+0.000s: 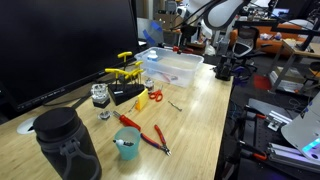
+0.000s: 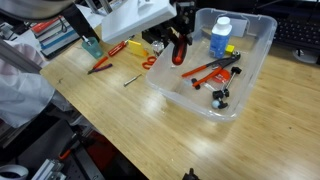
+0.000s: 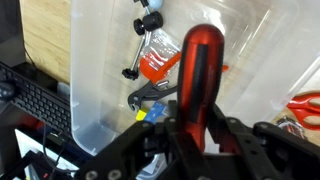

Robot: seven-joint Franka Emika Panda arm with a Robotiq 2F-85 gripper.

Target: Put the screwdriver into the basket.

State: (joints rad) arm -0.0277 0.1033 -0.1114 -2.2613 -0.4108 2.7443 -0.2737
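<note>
Gripper [image 3: 200, 128] seemingly clasps screwdriver [image 3: 200, 70] above basket [image 3: 100, 90], shaft hidden.

Exterior view: low, at the worktop [image 1: 205, 120] end, facing along it toward the distant basket [image 1: 188, 70].
Exterior view: high, close, angled down on the basket [image 2: 200, 103].
Wrist view: nearest, looking into the basket [image 3: 100, 80].
Shared by all: the basket.

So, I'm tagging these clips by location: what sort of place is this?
Probably a lab or workshop: a wooden workbench strewn with hand tools like pliers, a large dark monitor, and a keyboard.
</note>
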